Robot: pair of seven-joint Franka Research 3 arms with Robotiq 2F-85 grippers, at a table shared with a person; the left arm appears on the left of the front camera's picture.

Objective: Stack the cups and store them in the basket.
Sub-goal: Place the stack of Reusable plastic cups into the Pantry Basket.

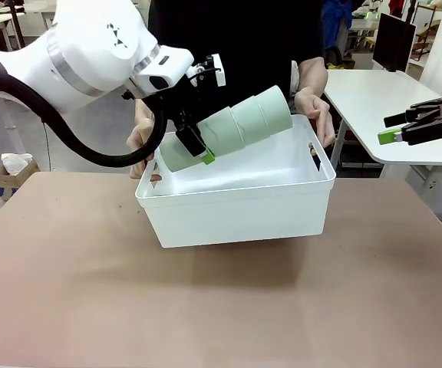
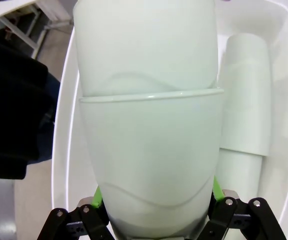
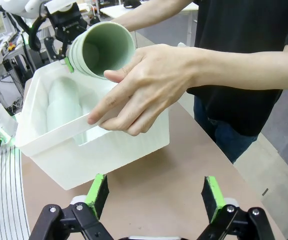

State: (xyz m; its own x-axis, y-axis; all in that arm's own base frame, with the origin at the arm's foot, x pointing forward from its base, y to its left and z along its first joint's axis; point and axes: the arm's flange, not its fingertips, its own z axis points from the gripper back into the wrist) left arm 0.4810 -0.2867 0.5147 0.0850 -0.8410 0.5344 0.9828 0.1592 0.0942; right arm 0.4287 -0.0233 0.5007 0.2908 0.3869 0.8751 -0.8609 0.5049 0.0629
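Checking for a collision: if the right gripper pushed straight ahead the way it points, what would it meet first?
Probably the basket: its near wall lies ahead of the open right gripper, with the person's hand on the rim above; depth is uncertain.

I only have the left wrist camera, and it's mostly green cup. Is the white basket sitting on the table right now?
Observer: No. The basket is lifted and tilted; a person's hands grip both short sides.
Operator: Where's the right gripper?
Observer: The right gripper hangs open, off beside the basket, holding nothing.
Operator: How many cups in my stack?
Observer: The left gripper holds a stack of cups on a slant; about three rims show from the front.
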